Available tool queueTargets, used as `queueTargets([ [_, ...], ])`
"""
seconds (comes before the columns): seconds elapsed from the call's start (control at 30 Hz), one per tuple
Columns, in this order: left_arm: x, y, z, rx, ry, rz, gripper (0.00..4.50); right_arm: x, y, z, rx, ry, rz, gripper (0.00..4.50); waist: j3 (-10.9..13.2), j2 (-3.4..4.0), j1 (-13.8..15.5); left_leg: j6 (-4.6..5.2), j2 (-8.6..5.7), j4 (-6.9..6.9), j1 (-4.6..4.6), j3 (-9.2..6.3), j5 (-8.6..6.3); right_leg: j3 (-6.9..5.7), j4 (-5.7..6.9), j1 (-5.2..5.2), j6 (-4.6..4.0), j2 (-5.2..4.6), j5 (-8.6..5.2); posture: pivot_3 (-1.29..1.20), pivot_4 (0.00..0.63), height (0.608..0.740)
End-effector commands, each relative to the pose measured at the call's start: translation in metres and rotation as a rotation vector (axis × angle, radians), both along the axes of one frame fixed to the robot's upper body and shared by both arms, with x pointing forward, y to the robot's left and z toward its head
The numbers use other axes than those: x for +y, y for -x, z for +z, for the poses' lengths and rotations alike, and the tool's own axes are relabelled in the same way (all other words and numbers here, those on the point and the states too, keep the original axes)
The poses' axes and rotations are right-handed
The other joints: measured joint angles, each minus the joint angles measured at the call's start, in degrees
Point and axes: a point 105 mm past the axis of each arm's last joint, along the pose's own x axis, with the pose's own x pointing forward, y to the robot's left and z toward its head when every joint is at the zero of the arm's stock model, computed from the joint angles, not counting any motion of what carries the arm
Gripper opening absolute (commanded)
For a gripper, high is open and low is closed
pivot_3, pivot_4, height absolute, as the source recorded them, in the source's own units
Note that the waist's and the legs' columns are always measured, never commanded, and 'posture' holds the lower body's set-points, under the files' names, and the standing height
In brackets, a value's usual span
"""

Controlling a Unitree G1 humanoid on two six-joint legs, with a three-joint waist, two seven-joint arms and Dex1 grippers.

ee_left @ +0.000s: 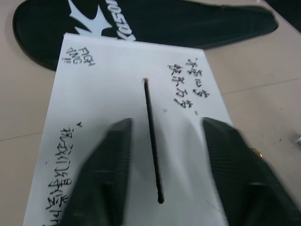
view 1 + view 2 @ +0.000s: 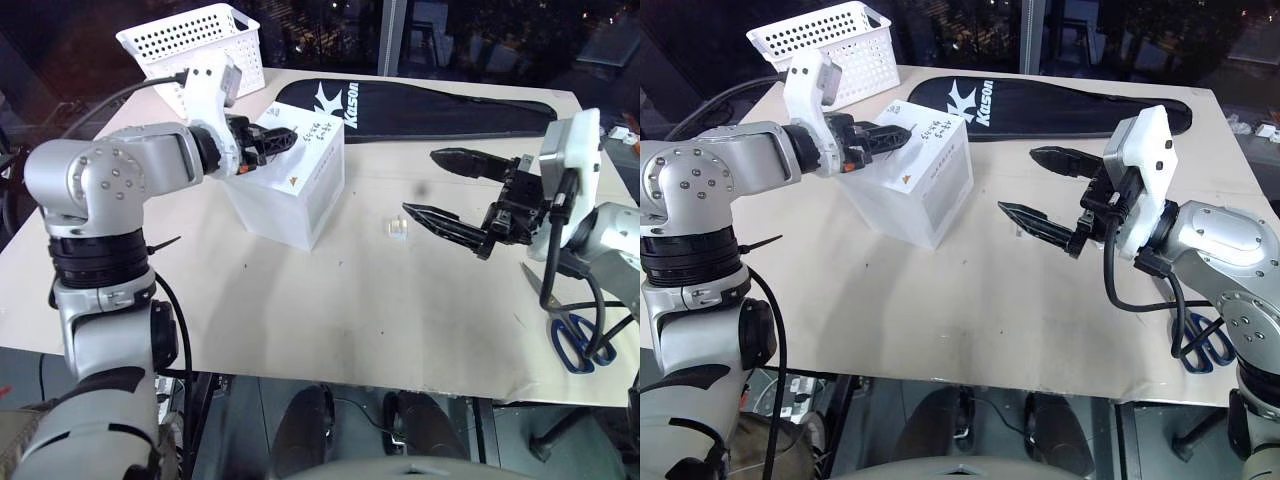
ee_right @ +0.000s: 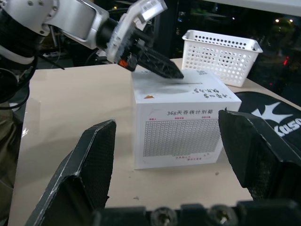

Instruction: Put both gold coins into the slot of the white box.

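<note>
Counter (image 2: pixel 300 320) is a flat, matte, pale board. A long black fabric bag (image 2: pixel 450 110), soft and limp, lies along the top of the frame. The white box (image 2: pixel 300 190) is a stiff cardboard cube with smooth faces and black handwriting, sitting upper left of centre, with the perforated plastic basket (image 2: pixel 190 40) behind it at top left. My left pincer (image 1: pixel 167 123) hangs over the box top, spread and empty, one finger on each side of the slot (image 1: pixel 151 141), a thin dark straight slit. My right pincer (image 2: pixel 420 183) is right of centre above the counter, also spread and holding nothing. Blue-handled scissors (image 2: pixel 575 335) are at lower right, and a tiny clear holder (image 2: pixel 397 226) is mid-frame. I can't make out the gold coins anywhere, so I judge one may already be in. To do the step well, keep the coin edge parallel to the slit and release low. The thin metal disc is slippery and the slit is narrow.
</note>
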Motion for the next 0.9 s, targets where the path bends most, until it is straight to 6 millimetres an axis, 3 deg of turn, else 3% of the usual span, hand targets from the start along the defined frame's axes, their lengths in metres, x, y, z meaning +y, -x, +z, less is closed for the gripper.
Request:
queueTargets([
  [0.03, -0.011, 0.029, 0.031, -0.244, 0.038, -0.164, 3.19, -0.007, -0.023, -0.018, 0.087, 0.048, -0.143, 3.76, -0.02, 0.01, -0.35, 0.00, 0.00, -0.01, 0.04, 0.04, 0.00, 0.04, 0.00, 0.00, 0.00, -0.03, 0.00, 0.00, 0.150, 0.740],
  [0.1, -0.022, 0.063, 0.021, -0.236, 0.076, -0.382, 3.19, -0.005, -0.047, -0.041, 0.164, 0.061, -0.250, 3.76, -0.02, 0.01, -0.31, -0.01, 0.02, -0.04, 0.08, 0.13, 0.01, 0.09, 0.02, 0.00, -0.02, -0.09, 0.00, 0.00, 0.150, 0.740],
  [0.17, -0.030, 0.092, -0.002, -0.204, 0.017, -0.538, 3.19, 0.004, -0.069, -0.069, 0.255, 0.070, -0.336, 3.76, -0.10, -0.09, -1.20, -0.03, 0.08, -0.05, 0.12, 0.31, 0.01, 0.22, 0.08, -0.11, -0.02, -0.07, 0.01, 0.00, 0.150, 0.740],
  [0.23, -0.032, 0.101, -0.016, -0.185, -0.012, -0.569, 3.19, 0.011, -0.080, -0.083, 0.309, 0.055, -0.377, 3.76, -0.07, -0.10, -1.24, -0.04, 0.06, -0.08, 0.07, 0.37, 0.02, 0.28, 0.28, -0.26, -0.04, -0.10, 0.00, 0.00, 0.150, 0.740],
  [0.27, -0.033, 0.107, -0.025, -0.165, -0.018, -0.586, 3.21, 0.016, -0.084, -0.090, 0.325, 0.055, -0.387, 3.51, -0.06, -0.10, -1.04, -0.05, 0.03, -0.08, 0.02, 0.35, 0.03, 0.28, 0.33, -0.31, -0.04, -0.10, 0.00, 0.00, 0.150, 0.740],
  [0.33, -0.031, 0.114, -0.041, -0.149, -0.058, -0.587, 3.22, 0.024, -0.087, -0.100, 0.352, 0.066, -0.401, 3.17, 0.00, -0.07, -0.18, -0.04, -0.02, -0.05, -0.02, 0.30, 0.03, 0.26, 0.43, -0.36, -0.04, -0.02, 0.00, 0.00, 0.150, 0.740],
  [0.6, -0.031, 0.126, -0.070, -0.173, -0.173, -0.618, 3.22, 0.025, -0.097, -0.114, 0.393, 0.075, -0.492, 3.17, -0.01, -0.07, -0.13, 0.22, -0.01, 0.00, 0.07, 0.38, -0.13, 0.32, 0.41, -0.32, -0.03, 0.10, 0.00, 0.00, 0.150, 0.740],
  [0.7, -0.032, 0.127, -0.072, -0.183, -0.178, -0.620, 3.22, 0.023, -0.100, -0.117, 0.394, 0.086, -0.521, 2.00, -0.01, -0.07, -0.19, 0.22, 0.01, -0.01, 0.08, 0.39, -0.13, 0.33, 0.44, -0.33, -0.04, 0.10, -0.01, 0.00, 0.150, 0.740],
  [0.9, -0.032, 0.128, -0.075, -0.190, -0.182, -0.618, 3.22, 0.020, -0.106, -0.120, 0.392, 0.097, -0.561, 2.00, -0.01, -0.07, -0.24, 0.23, 0.02, -0.01, 0.07, 0.40, -0.13, 0.33, 0.44, -0.34, -0.04, 0.16, -0.01, 0.00, 0.150, 0.740],
])
